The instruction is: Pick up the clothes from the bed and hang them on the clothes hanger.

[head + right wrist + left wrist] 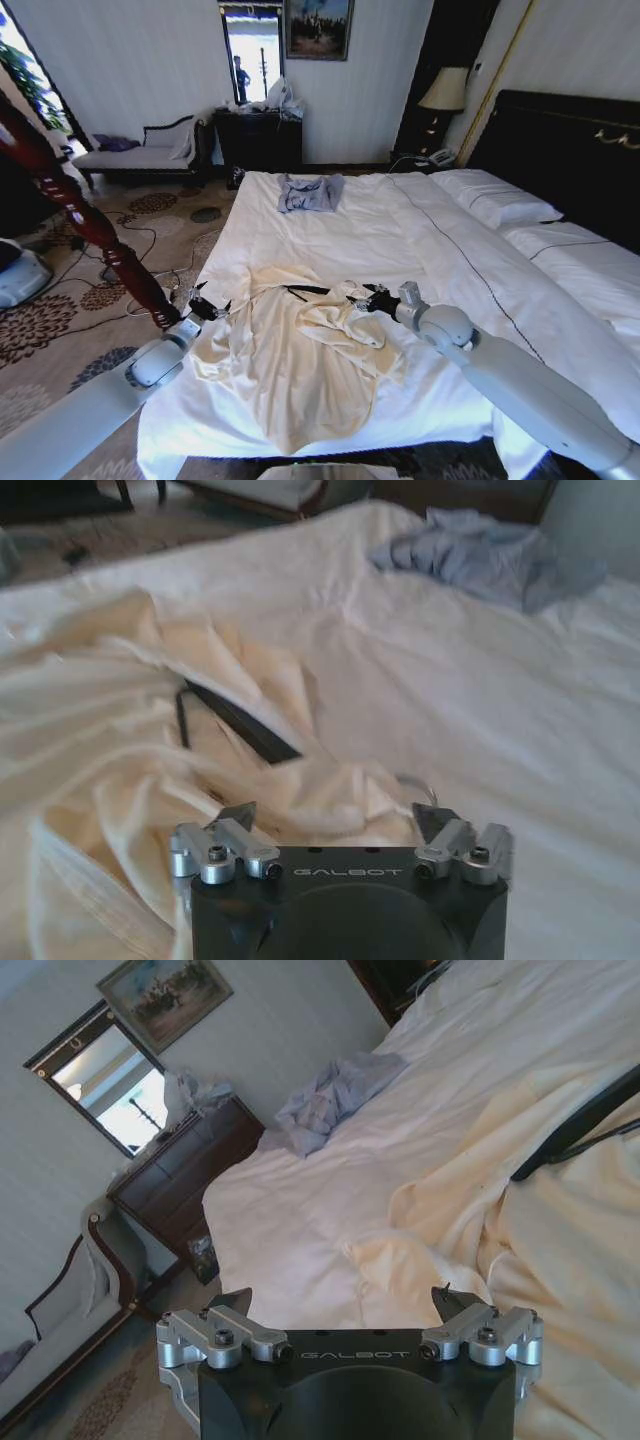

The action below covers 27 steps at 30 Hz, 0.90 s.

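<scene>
Clothes (300, 370), a cream crumpled garment, lie spread over the near part of the bed (480, 280), and I have both tools down at them. My right tool (358, 298) sits at the garment's upper edge with its fingers (235, 815) spread wide and nothing between them; cream folds lie just past the tips. My left tool (205, 306) hangs at the bed's left edge beside the garment, likewise wide open and holding nothing, fingers (232, 1305) above bare sheet and cream cloth. Between the tools, the dark clothes hanger (308, 290) lies half tucked in the fabric. Farther up the duvet rests a small grey-blue garment (310, 192).
</scene>
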{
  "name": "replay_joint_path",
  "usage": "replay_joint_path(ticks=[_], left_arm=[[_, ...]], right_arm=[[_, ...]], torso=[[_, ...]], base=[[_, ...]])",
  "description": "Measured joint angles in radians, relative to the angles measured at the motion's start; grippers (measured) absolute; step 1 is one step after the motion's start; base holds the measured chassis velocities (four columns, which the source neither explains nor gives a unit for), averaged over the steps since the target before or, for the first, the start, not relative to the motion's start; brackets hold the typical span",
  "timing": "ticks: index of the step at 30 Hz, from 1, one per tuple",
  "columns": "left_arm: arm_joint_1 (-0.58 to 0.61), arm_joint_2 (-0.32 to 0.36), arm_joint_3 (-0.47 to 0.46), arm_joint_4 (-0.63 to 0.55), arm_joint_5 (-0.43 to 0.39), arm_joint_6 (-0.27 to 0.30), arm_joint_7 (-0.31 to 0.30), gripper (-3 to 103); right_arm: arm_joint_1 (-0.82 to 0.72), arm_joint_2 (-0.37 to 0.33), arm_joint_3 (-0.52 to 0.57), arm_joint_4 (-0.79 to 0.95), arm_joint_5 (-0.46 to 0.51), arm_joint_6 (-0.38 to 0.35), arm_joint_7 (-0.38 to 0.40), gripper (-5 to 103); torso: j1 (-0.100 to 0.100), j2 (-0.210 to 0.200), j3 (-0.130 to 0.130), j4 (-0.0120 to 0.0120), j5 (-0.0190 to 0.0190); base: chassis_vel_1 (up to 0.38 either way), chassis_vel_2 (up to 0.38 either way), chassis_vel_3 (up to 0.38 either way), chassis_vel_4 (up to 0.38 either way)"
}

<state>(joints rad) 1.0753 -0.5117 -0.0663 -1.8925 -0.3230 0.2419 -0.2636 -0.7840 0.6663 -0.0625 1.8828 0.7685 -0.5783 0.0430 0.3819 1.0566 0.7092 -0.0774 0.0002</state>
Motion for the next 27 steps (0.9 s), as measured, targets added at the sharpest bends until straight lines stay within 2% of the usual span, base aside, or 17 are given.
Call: replay_joint_path(ticks=[1,4,5,7,10,12,13,17,26,27], left_arm=[[0.008,0.004,-0.003,-0.007,0.006,0.000,0.001,100],[0.031,0.014,-0.010,-0.020,0.023,-0.004,0.002,100],[0.062,0.022,-0.024,-0.027,0.043,-0.010,0.004,100],[0.092,0.029,-0.036,-0.031,0.062,-0.018,0.006,100],[0.165,0.036,-0.068,-0.034,0.105,-0.036,0.006,100],[0.180,0.034,-0.074,-0.035,0.110,-0.037,0.004,100],[0.195,0.027,-0.080,-0.035,0.114,-0.038,0.001,100],[0.199,0.016,-0.081,-0.036,0.116,-0.039,-0.004,100],[0.205,0.012,-0.091,-0.038,0.117,-0.039,-0.010,100],[0.209,0.011,-0.094,-0.039,0.117,-0.039,-0.011,100]], right_arm=[[0.007,0.004,-0.008,-0.014,-0.004,-0.008,0.001,90],[0.015,0.014,-0.013,-0.047,-0.008,-0.036,0.006,95],[0.021,0.021,-0.017,-0.073,-0.003,-0.053,0.011,100],[0.030,0.027,-0.025,-0.088,0.002,-0.063,0.016,100],[0.051,0.039,-0.048,-0.133,0.014,-0.081,0.022,100],[0.054,0.041,-0.054,-0.142,0.018,-0.085,0.022,100],[0.056,0.043,-0.066,-0.155,0.023,-0.088,0.020,100],[0.060,0.059,-0.085,-0.181,0.024,-0.090,0.019,100],[0.127,0.102,-0.160,-0.262,0.028,-0.110,0.008,101],[0.136,0.107,-0.174,-0.272,0.028,-0.115,0.003,96]], torso=[[0.000,0.000,0.000,0.0000,-0.0003],[0.000,0.000,0.000,0.0002,-0.0001],[0.000,0.000,0.000,-0.0008,-0.0003],[0.000,0.000,0.000,-0.0010,-0.0003],[0.000,0.000,0.000,0.0006,-0.0001],[0.000,0.000,0.000,0.0006,-0.0004],[0.000,0.000,0.000,-0.0002,-0.0005],[0.000,0.000,0.000,-0.0008,0.0000],[0.000,0.000,0.000,-0.0002,-0.0002],[0.000,0.000,0.000,-0.0001,-0.0002]], base=[[0.000,0.000,0.000,0.000],[0.000,0.000,0.000,0.000],[0.000,0.000,0.000,0.000],[0.000,0.000,0.000,0.000],[0.000,0.000,0.000,0.000],[0.000,0.000,0.000,0.000],[0.000,0.000,0.000,0.000],[0.000,0.000,0.000,0.000],[0.000,0.000,0.000,0.000],[0.000,0.000,0.000,0.000]])
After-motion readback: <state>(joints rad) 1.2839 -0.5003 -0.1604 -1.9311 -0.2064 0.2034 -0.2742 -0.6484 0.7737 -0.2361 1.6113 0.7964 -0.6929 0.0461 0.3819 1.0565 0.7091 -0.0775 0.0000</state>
